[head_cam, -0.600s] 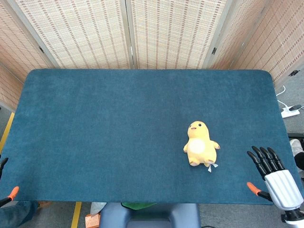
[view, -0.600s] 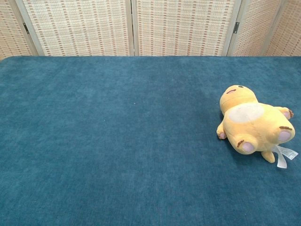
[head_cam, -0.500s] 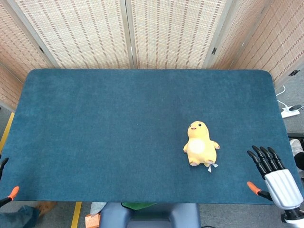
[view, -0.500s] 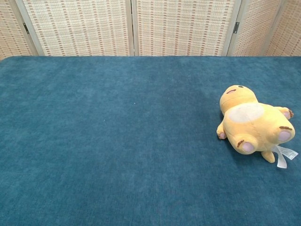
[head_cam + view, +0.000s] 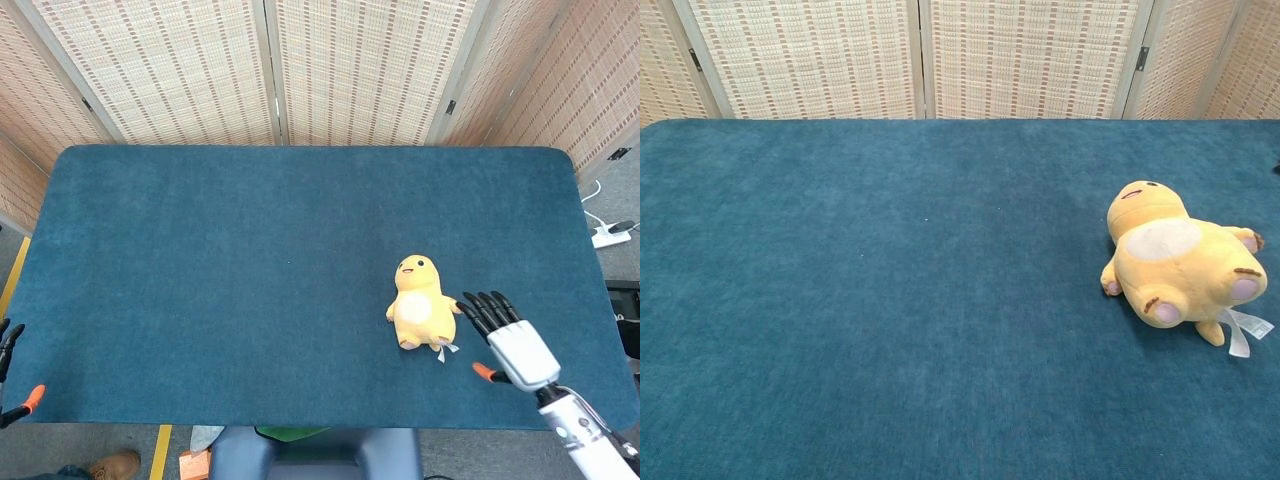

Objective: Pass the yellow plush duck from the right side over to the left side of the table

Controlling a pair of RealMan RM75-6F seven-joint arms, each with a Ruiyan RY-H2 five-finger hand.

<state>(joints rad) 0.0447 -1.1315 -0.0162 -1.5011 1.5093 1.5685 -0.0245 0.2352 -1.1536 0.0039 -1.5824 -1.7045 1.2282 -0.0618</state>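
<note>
Left hand (image 5: 8,345) sits off the table's (image 5: 200,300) near-left edge, far from the duck (image 5: 421,306); I cannot tell its finger state. Duck lies belly-up right of centre, head away from me. My right hand (image 5: 500,332), fingers apart and empty, is just right of it, the nearer one.

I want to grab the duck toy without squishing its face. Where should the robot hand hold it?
Best around the round belly of the yellow plush duck, coming from its right side, where the open right hand already waits. The duck lies on its back with its head toward the far edge, so its wide, soft middle is free on both sides, and the face stays clear.
</note>
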